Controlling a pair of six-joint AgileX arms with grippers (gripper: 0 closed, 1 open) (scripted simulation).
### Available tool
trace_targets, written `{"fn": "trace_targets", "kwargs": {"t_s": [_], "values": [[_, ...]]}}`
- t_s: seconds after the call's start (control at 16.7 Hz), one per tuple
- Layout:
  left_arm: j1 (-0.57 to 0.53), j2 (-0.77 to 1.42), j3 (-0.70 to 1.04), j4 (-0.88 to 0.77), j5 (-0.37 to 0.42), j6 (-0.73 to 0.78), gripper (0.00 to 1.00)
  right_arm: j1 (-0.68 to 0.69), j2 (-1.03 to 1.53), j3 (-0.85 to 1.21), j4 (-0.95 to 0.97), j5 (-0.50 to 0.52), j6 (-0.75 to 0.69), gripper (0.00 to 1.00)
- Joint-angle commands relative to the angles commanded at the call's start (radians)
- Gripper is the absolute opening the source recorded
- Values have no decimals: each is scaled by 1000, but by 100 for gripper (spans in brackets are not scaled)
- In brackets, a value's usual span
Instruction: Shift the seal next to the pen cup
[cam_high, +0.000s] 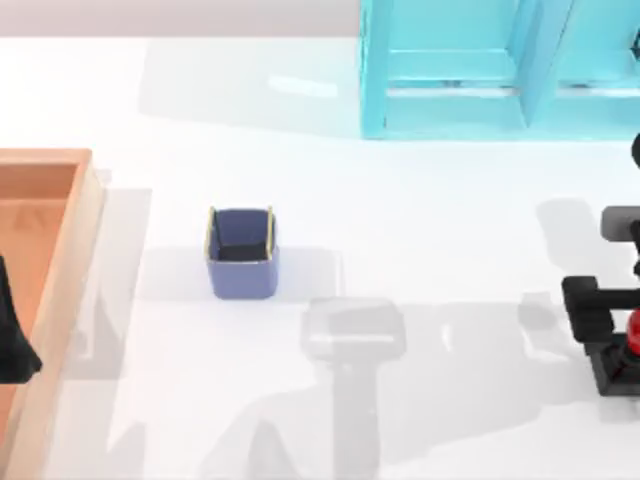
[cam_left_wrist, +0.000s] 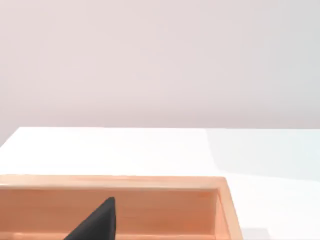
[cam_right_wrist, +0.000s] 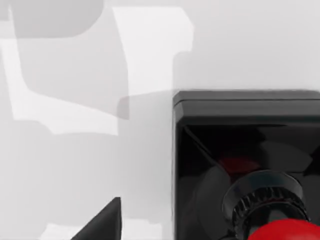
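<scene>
- The white table (cam_high: 420, 260) carries everything; a large orange tray (cam_high: 60, 260) lies at its left edge and a turquoise frame (cam_high: 480, 70) stands at the back.
- The left tool (cam_high: 12, 345) sits parked over the tray; whether it is open or closed I cannot tell.
- The pen cup (cam_high: 241, 252) stands left of centre, well apart from the seal.
- The right tool (cam_high: 625, 335) is at the far right edge, around the seal (cam_high: 632, 345); I cannot tell if it grips yet.
- Judged: grip the red knob (cam_right_wrist: 285, 231) squarely, lift straight and keep the black base (cam_right_wrist: 245, 107) level, then set it just beside the cup without nudging it.
</scene>
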Motion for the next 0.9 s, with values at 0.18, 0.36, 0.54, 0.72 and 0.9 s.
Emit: {"fn": "trace_targets", "kwargs": {"t_s": [0.18,0.36,0.54,0.72,0.9], "values": [[0,0,0,0,0,0,100,0,0,0,0,0,0,62],[0,0,0,0,0,0,100,0,0,0,0,0,0,40],[0,0,0,0,0,0,100,0,0,0,0,0,0,17],[0,0,0,0,0,0,100,0,0,0,0,0,0,0],[0,0,0,0,0,0,100,0,0,0,0,0,0,0]]}}
